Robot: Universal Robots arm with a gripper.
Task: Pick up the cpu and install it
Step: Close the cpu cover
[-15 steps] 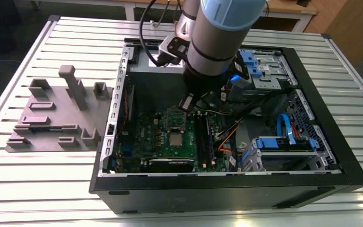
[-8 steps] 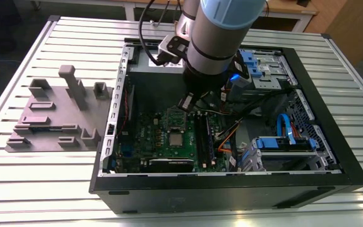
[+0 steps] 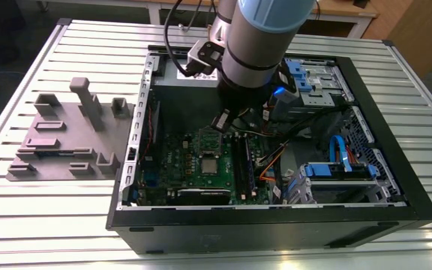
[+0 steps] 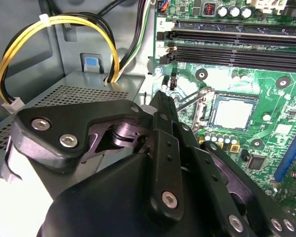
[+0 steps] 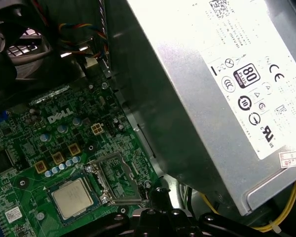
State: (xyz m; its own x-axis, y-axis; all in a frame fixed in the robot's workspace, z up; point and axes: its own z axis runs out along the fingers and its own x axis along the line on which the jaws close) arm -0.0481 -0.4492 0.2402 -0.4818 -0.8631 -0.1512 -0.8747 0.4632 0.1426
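Note:
The cpu [image 3: 211, 165] is a small silvery square lying flat in the socket on the green motherboard [image 3: 178, 163], in the middle of the open computer case. Both wrist views show the cpu [image 4: 233, 112] [image 5: 71, 197] with its pale metal top uncovered. The socket's metal frame [image 5: 114, 178] is swung open beside it. My gripper [image 3: 224, 121] hangs above the board, over the edge of the power supply and a short way off the socket. Its dark fingertips [image 4: 163, 96] [image 5: 160, 191] are pressed together with nothing between them.
The grey power supply [image 5: 222, 98] stands close beside the gripper, with yellow and black cables [image 4: 54, 22] looping off it. Memory slots [image 4: 237, 47] run past the socket. A grey fixture [image 3: 70, 140] with blocks lies on the slatted table at the exterior view's left. Drive bays [image 3: 336, 174] fill the case's other side.

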